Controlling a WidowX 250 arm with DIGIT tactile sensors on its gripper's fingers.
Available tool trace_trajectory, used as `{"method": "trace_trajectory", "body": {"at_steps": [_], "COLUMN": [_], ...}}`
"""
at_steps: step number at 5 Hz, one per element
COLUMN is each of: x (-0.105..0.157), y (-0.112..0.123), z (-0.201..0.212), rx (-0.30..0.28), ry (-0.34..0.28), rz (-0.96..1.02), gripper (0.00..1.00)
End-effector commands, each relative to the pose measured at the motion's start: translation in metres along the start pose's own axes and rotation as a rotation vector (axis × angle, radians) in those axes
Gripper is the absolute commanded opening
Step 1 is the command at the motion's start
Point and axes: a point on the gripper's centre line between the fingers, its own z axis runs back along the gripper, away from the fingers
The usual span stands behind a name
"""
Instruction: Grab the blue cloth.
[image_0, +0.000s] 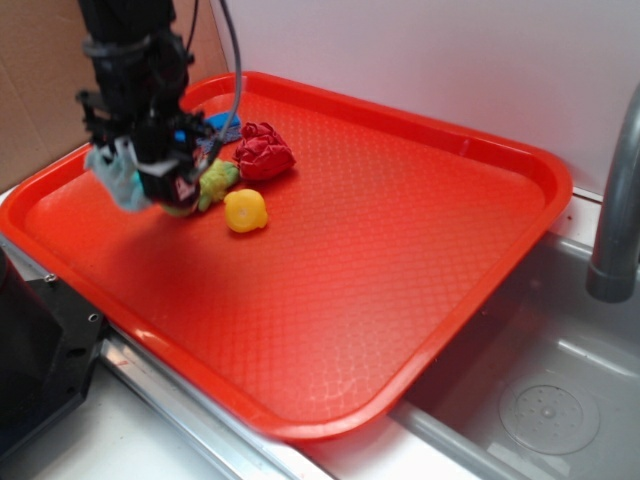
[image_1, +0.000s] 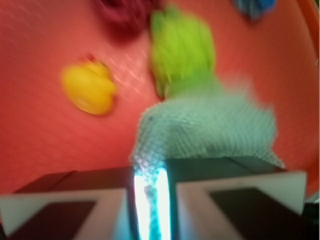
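Observation:
My gripper is shut on the blue cloth, a pale teal rag that hangs from the jaws above the left part of the red tray. In the wrist view the blue cloth bulges out in front of my gripper, and a thin fold of it is pinched between the two jaws. The cloth is lifted off the tray surface.
On the tray lie a yellow toy, a green soft toy, a dark red fabric ball and a bright blue sponge at the back. A grey faucet pipe and a metal sink are at the right.

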Motion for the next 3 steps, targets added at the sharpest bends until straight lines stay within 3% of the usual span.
{"method": "trace_trajectory", "body": {"at_steps": [1,2,3], "x": [0.019,0.015,0.015], "y": [-0.009,-0.014,-0.014], "z": [0.079,0.106,0.111], "rx": [0.069,0.013,-0.009], "ry": [-0.135,-0.173,-0.167], "rz": [-0.134,-0.151,-0.15], "gripper": [0.0,0.0,0.0]}}
